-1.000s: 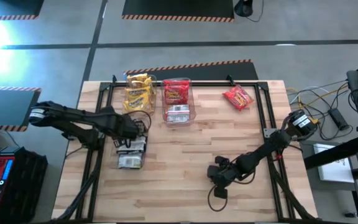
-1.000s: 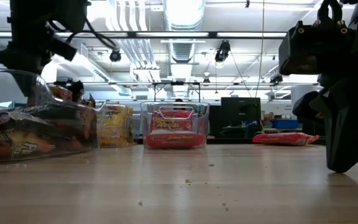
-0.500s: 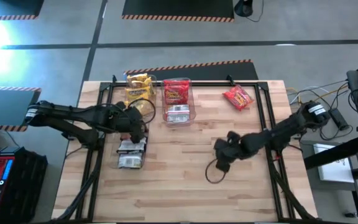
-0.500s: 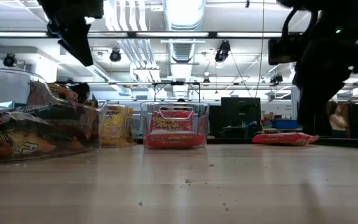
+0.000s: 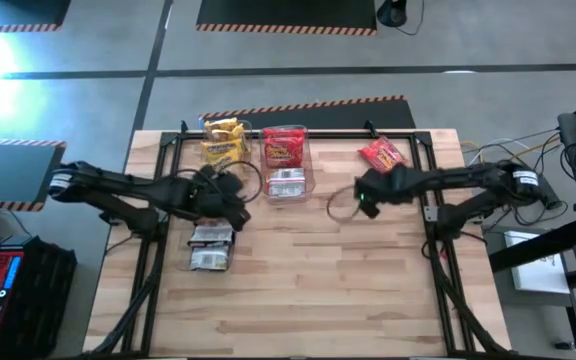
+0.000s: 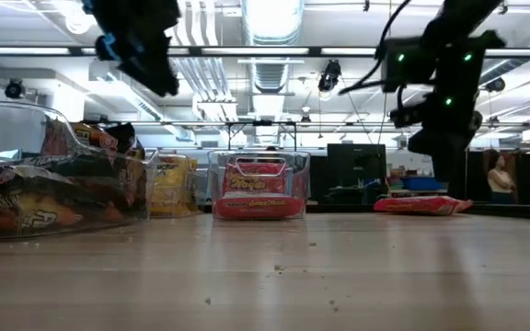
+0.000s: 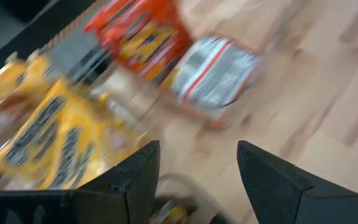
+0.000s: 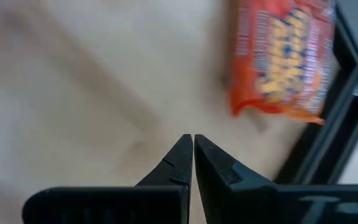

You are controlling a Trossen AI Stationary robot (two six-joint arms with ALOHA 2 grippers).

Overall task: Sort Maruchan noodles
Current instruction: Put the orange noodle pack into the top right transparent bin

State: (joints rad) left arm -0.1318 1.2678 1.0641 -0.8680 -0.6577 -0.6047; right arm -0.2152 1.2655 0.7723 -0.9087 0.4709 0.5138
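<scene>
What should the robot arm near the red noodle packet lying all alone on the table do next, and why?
Probably open the right gripper and lower it over the loose red-orange packet. That packet lies alone on the bare table, outside the clear bins. The gripper is shut and empty, just short of the packet, so it cannot take it until its fingers spread.

My wood table (image 5: 308,270): three clear bins (image 5: 287,165) of noodle packets far left, one red packet (image 5: 382,155) loose far right.
</scene>
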